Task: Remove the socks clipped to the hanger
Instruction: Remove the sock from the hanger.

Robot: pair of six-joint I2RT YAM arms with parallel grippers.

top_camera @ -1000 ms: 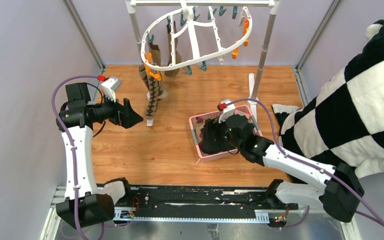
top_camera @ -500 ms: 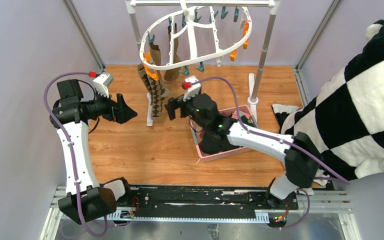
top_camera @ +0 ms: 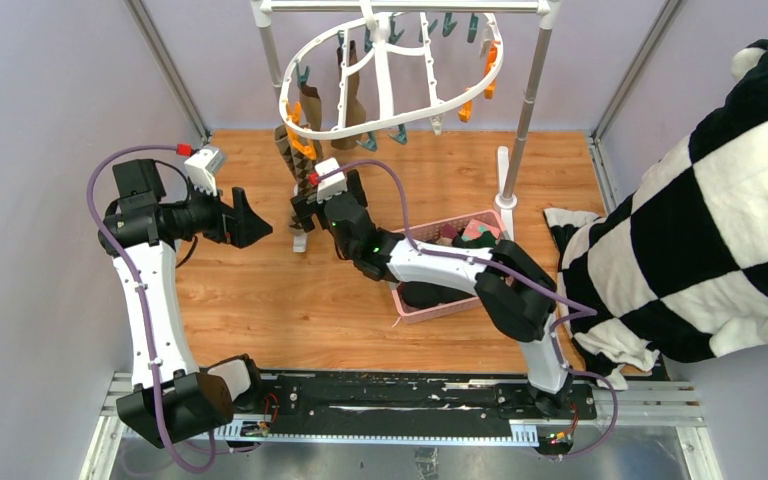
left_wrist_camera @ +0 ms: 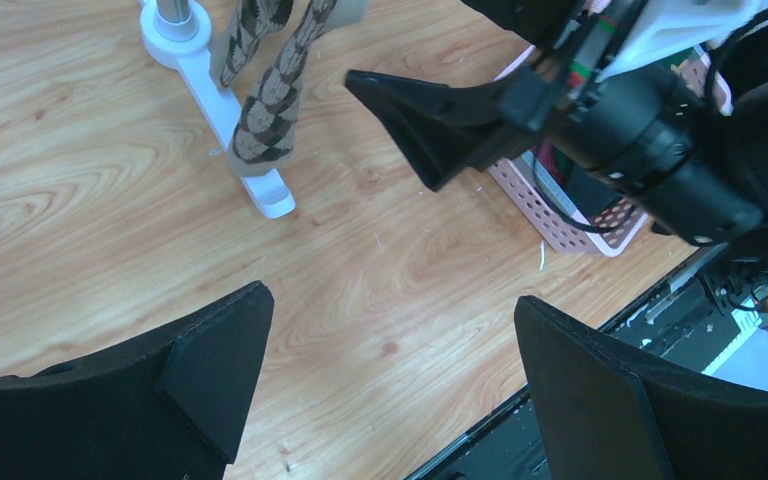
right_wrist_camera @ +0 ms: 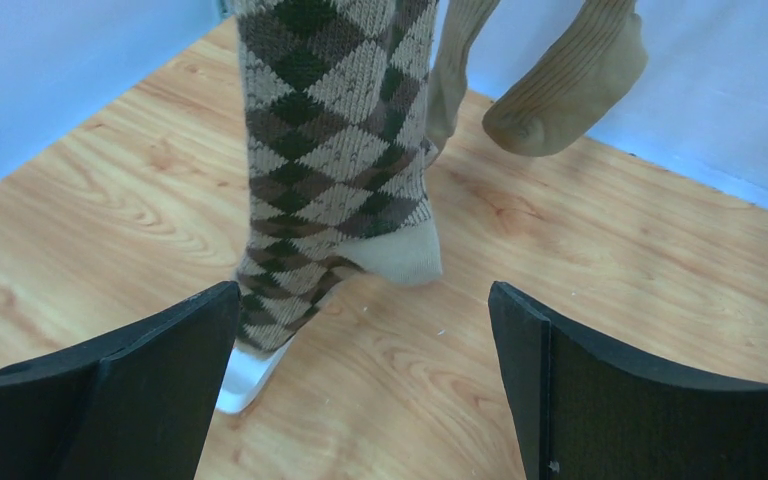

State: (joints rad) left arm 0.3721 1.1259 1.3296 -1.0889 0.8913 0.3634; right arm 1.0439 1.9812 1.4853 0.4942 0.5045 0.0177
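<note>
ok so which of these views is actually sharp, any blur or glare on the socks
Top external: even soft light, no glare, the hanger crisp. Right wrist: the argyle sock sharp enough to show its knit, the right gripper's fingers flat black without detail. Left wrist: the wooden tabletop in focus, the left gripper's fingers dark and featureless, shadows faint.

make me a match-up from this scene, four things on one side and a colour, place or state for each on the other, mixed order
Column one
1. argyle sock
2. slotted basket
3. plush cloth
4. right gripper

Column two
a. black and white checks
b. open, nothing between its fingers
c. pink
d. hanging from the hanger

Pairs: 1-d, 2-c, 3-a, 4-b
</note>
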